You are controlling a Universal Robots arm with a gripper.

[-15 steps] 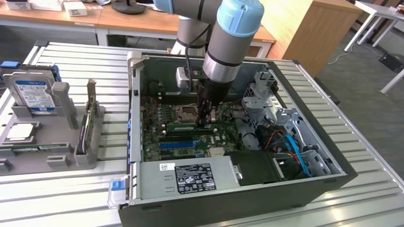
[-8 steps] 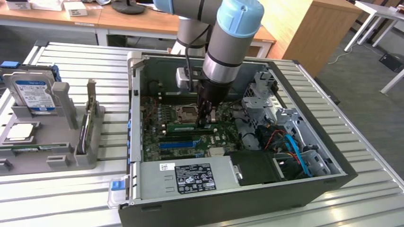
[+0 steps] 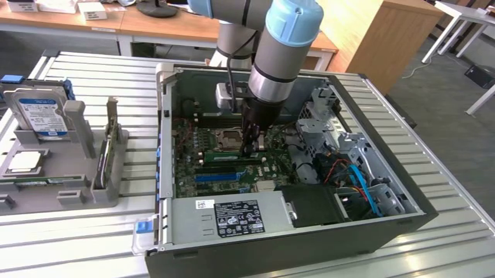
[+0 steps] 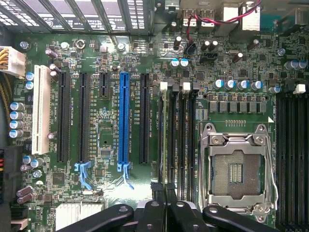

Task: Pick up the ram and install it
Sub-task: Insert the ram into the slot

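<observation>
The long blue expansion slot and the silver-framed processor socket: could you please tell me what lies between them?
In the wrist view, a long black expansion slot and a bank of narrow black memory slots separate the blue slot from the socket.

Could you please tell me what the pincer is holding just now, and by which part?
The long, thin green ram stick, apparently pinched by the pincer at its upper edge near one end.
</observation>
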